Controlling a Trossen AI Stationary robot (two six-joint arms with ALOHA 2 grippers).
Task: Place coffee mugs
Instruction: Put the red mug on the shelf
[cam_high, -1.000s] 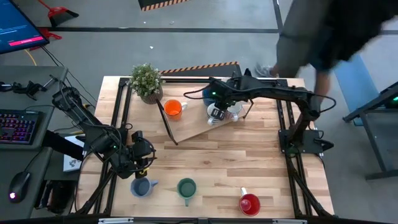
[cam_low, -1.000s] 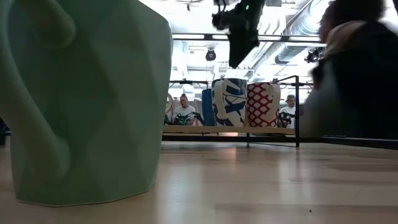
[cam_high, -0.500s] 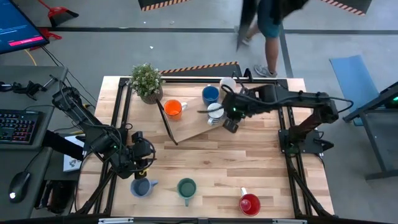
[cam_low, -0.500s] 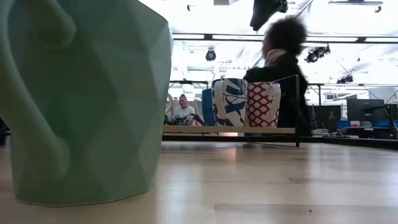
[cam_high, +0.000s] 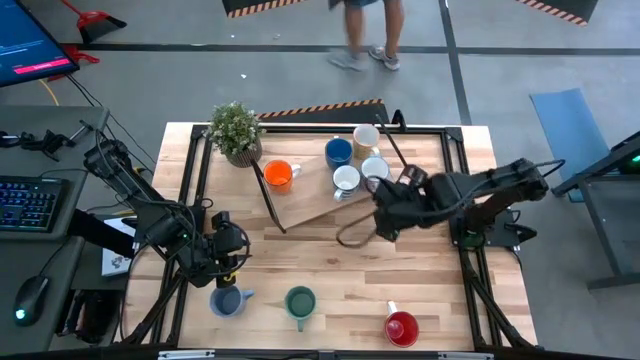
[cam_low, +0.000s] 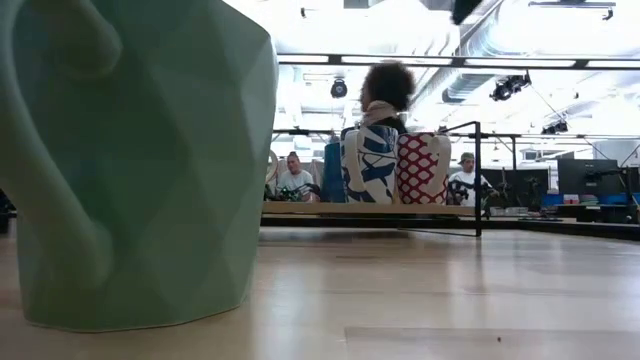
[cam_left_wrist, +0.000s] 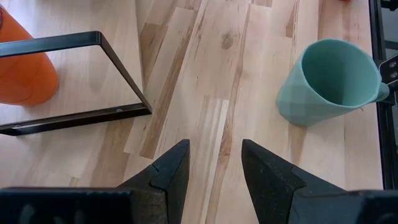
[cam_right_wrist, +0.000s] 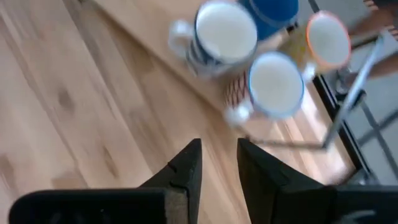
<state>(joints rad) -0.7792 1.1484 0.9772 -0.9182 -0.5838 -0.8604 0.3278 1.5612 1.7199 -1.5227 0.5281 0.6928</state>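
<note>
Looking at the mugs first: five of them stand on the raised light wooden board with black metal legs (cam_high: 310, 200), which I take as my landmark. On it are the orange glazed mug (cam_high: 279, 175) at the plant end, then a cluster at the far end: the bright blue mug (cam_high: 338, 152), the cream mug with an orange rim (cam_high: 366, 136), and two white mugs (cam_high: 346, 179) (cam_high: 375, 168), one blue-patterned and one red-patterned on the outside. On the bare table before the board, along the near edge, stand the grey-blue mug (cam_high: 228, 300), the faceted green ceramic mug (cam_high: 300, 300) and the red mug (cam_high: 401, 327), each well apart from the board.

These look like rigid, glazed ceramic: fairly light, but slick and breakable, so I'd pinch one over the rim wall or by the handle, and set it down gently.

My right gripper (cam_high: 385, 215) hovers off the board's cluster end, its fingers (cam_right_wrist: 186, 168) slightly parted and holding nothing. My left gripper (cam_high: 232, 250) hangs before the board, just beside the grey-blue mug, fingers (cam_left_wrist: 171, 171) apart and empty; its wrist view shows the green mug (cam_left_wrist: 326, 81) ahead.

A potted green plant (cam_high: 236, 130) stands beside the board's orange-mug end. A person walks past beyond the table.
</note>
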